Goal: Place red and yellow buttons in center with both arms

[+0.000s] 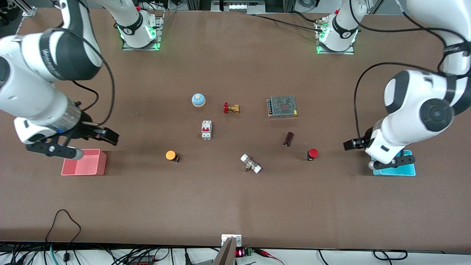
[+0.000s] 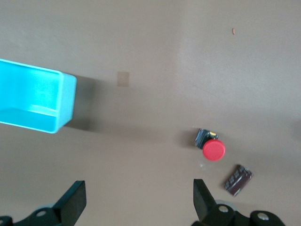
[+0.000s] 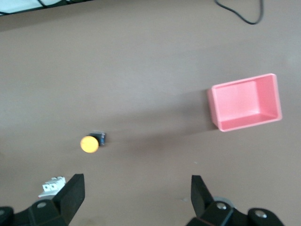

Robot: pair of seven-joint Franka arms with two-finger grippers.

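1. Red button (image 1: 312,153) sits on the brown table (image 1: 235,206) toward the left arm's end. The yellow button (image 1: 170,155) sits toward the right arm's end. Both are in the center area already.
2. The left gripper (image 1: 349,144) hangs in the air near the cyan tray (image 1: 404,171), with its fingers spread wide and nothing in them. The red button is at about 9 o'clock from it in the front view.
3. The right gripper (image 1: 110,137) hangs over the table just beside the pink tray (image 1: 84,162), also wide open and empty. The yellow button is at about 3 o'clock from it.
4. I think each arm should draw back empty, away from its button.
5. A small dark block (image 1: 288,138) lies near the red button, so the left fingers should not bump it.
6. A white and metal fitting (image 1: 251,163) lies in the middle. The buttons are down beside it, not on it.
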